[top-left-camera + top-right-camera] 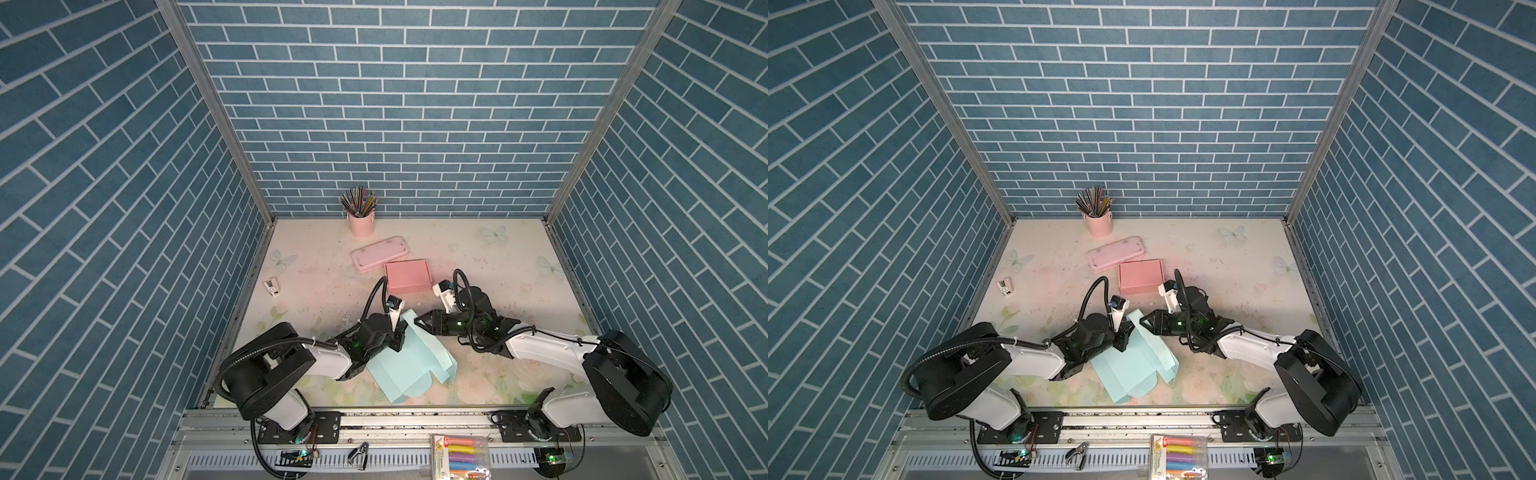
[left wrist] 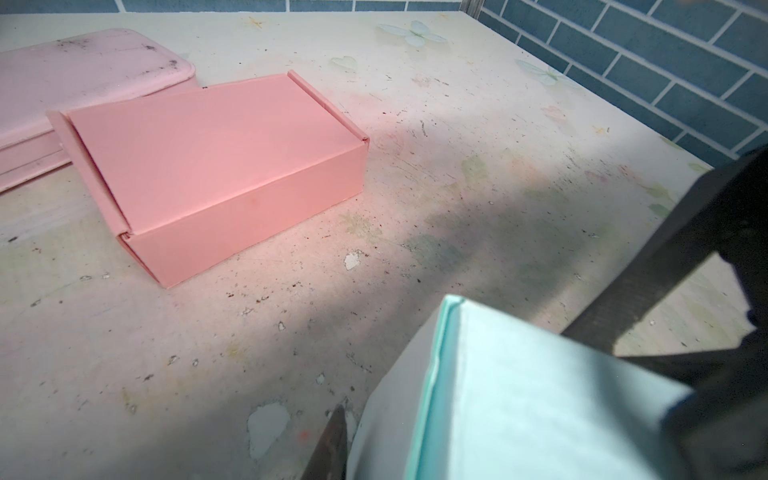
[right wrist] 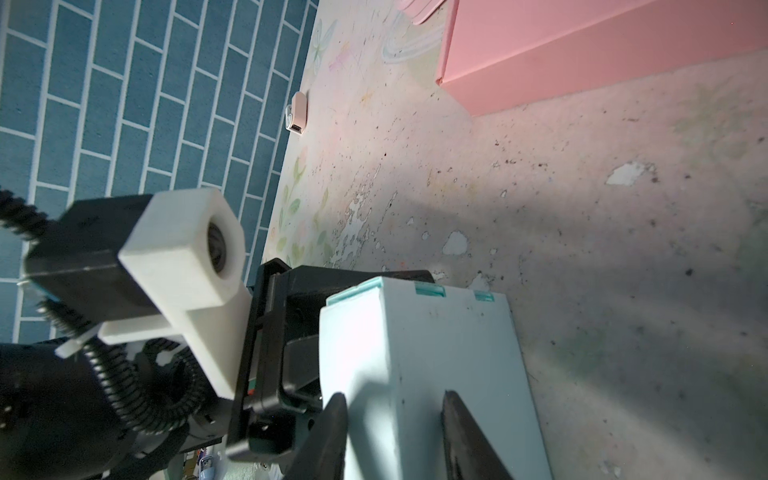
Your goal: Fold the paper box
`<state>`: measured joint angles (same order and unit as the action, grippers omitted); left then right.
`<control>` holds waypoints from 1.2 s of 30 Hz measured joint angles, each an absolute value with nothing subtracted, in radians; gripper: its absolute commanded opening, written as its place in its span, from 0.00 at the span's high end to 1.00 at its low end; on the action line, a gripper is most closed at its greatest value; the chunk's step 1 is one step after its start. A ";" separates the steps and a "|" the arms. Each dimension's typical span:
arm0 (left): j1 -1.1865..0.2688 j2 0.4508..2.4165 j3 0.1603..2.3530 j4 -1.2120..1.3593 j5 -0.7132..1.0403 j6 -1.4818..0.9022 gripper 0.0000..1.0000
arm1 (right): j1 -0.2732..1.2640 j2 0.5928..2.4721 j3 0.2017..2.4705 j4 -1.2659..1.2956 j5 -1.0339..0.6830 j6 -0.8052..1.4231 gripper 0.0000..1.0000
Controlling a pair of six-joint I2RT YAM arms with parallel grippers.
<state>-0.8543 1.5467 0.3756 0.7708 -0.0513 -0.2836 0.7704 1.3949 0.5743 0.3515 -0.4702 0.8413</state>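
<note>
Light-blue paper box (image 1: pixel 409 365) sits half-folded, lower centre in both top views. Left gripper (image 1: pixel 400 334) and right gripper (image 3: pixel 395 395) straddle its raised wall (image 3: pixel 415 332), jaws apart; pinching or not, we can't tell. Risk: loose wall springs flat, box skids.

Light comes from overhead, bright and even, so the tabletop (image 1: pixel 478 257) looks pale in both top views, with only soft shade under the arms (image 1: pixel 328 361). Those views are crisp in the middle, yet the brick walls (image 1: pixel 104 166) bend and stretch toward the edges. From the left wrist, a broad grey shadow crosses the table, the pink box (image 2: pixel 224 166) sits sharp and sheds a rosy tint, and the blue paper (image 2: pixel 519 395) up close goes soft. The right wrist view shows the same dim band.
</note>
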 measured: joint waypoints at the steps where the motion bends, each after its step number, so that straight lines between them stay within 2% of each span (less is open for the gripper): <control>1: -0.854 1.547 0.374 0.773 -0.051 -0.284 0.75 | 0.770 1.393 0.574 0.351 -0.470 0.841 0.61; 11: -0.854 1.554 0.367 0.784 -0.052 -0.284 0.79 | 0.770 1.388 0.572 0.331 -0.467 0.838 0.60; 27: -0.863 1.573 0.370 0.787 -0.059 -0.284 0.78 | 0.751 1.372 0.572 0.313 -0.467 0.823 0.60; 36: -0.873 1.539 0.370 0.760 -0.059 -0.280 0.87 | 0.738 1.367 0.572 0.310 -0.466 0.806 0.60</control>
